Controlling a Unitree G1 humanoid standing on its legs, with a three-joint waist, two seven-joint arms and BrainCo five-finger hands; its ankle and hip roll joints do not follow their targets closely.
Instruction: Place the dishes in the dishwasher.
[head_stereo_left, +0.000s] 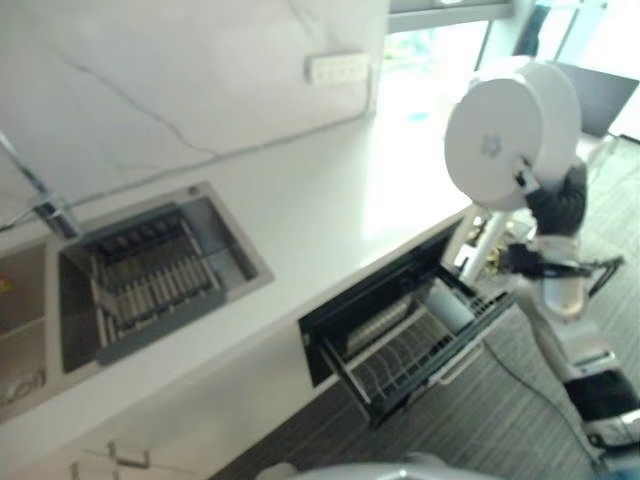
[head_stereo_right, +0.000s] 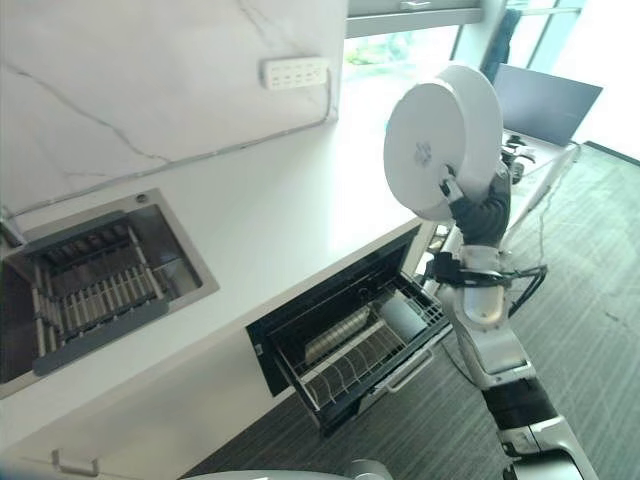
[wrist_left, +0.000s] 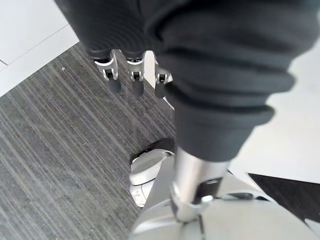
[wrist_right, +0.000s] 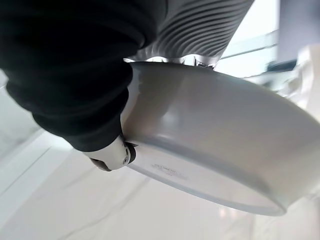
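A white deep dish is held up on edge, its underside facing me, above the counter's right end. My right hand is shut on its lower rim; in the right wrist view the thumb presses on the dish. Below it, the dishwasher drawer stands pulled out from under the counter, with a wire rack and a pale cup-like piece at its right end. My left hand hangs with relaxed straight fingers over the grey striped floor, holding nothing.
The white counter runs diagonally, with a sink holding a dark rack at the left and a faucet behind it. A socket strip sits on the marble wall. Grey carpet lies right of the drawer.
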